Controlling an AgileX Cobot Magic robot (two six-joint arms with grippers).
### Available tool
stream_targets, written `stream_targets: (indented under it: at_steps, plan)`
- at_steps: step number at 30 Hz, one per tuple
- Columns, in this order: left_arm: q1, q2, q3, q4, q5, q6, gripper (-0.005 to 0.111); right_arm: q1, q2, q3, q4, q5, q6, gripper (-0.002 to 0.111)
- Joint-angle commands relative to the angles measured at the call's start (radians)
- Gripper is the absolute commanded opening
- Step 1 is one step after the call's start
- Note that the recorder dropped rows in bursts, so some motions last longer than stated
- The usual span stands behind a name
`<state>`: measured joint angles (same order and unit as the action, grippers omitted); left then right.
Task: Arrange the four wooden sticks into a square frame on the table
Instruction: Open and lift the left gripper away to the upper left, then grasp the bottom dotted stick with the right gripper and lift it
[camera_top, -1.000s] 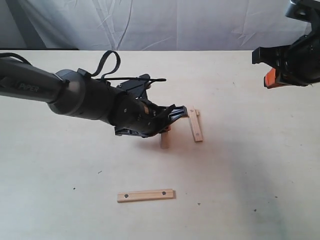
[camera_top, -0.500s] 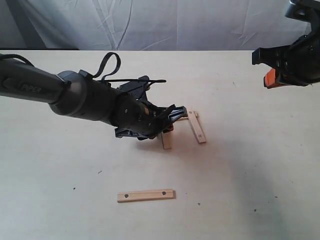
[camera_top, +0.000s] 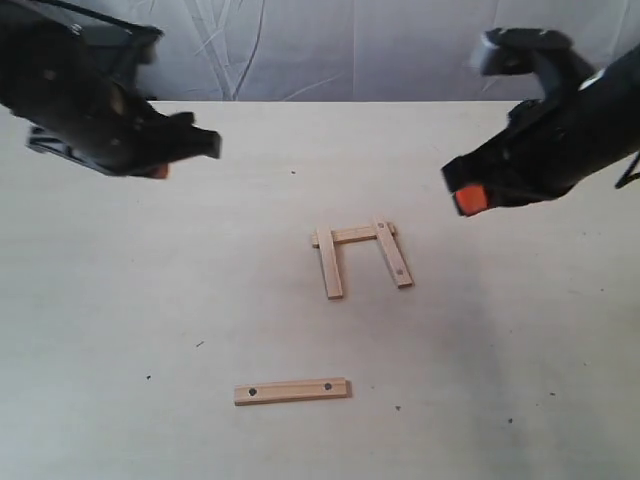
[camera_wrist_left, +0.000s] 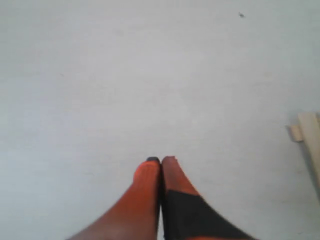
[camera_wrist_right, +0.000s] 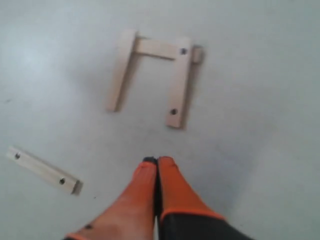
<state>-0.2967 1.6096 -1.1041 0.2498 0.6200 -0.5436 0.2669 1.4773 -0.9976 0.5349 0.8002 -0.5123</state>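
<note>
Three wooden sticks form an open U on the table (camera_top: 120, 300): a plain left stick (camera_top: 331, 264), a plain cross stick (camera_top: 352, 235) along the far side, and a holed right stick (camera_top: 392, 252). The right wrist view shows the same U, with the holed stick (camera_wrist_right: 179, 82). The fourth stick (camera_top: 291, 390), also holed, lies apart nearer the front (camera_wrist_right: 44, 169). My left gripper (camera_top: 160, 171) hovers at the far left, shut and empty (camera_wrist_left: 161, 160). My right gripper (camera_top: 465, 198) hangs right of the U, shut and empty (camera_wrist_right: 157, 160).
A wrinkled white cloth (camera_top: 330, 45) hangs behind the table's far edge. One end of a stick (camera_wrist_left: 306, 132) shows at the edge of the left wrist view. Tiny dark specks dot the tabletop.
My left arm has pulled back from the sticks to the far left and risen. The left stick now lies with its far end on top of the cross stick. My right arm has come in toward the U.
</note>
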Motion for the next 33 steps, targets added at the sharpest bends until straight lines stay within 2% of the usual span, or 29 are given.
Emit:
stream_targets:
  at_steps: [1,3,8,11,15,16,18,28,33]
  plan:
    - [0.074,-0.204,0.053,0.016,0.031,0.097,0.0,0.173,0.037,-0.001,0.017,0.007,-0.107,-0.001]
    - [0.095,-0.279,0.074,-0.058,0.009,0.153,0.0,0.26,0.062,-0.001,0.017,-0.002,-0.149,-0.001]
    - [0.095,-0.393,0.111,-0.324,0.009,0.455,0.0,0.454,0.161,-0.005,-0.033,-0.031,-0.217,-0.001]
    - [0.095,-0.404,0.128,-0.365,0.008,0.482,0.0,0.547,0.231,-0.027,-0.09,-0.031,-0.217,0.0]
    - [0.095,-0.404,0.146,-0.369,-0.008,0.477,0.0,0.631,0.313,-0.088,-0.154,-0.026,-0.212,0.021]
    - [0.095,-0.404,0.147,-0.369,-0.017,0.475,0.0,0.659,0.347,-0.12,-0.194,-0.032,-0.212,0.035]
    - [0.095,-0.404,0.147,-0.369,-0.028,0.475,0.0,0.679,0.375,-0.145,-0.234,-0.051,-0.212,0.043]
    - [0.095,-0.404,0.147,-0.385,-0.045,0.475,0.0,0.699,0.511,-0.154,-0.34,-0.172,-0.208,0.039]
    - [0.095,-0.404,0.147,-0.384,-0.047,0.475,0.0,0.699,0.511,-0.184,-0.371,-0.126,-0.183,0.039]
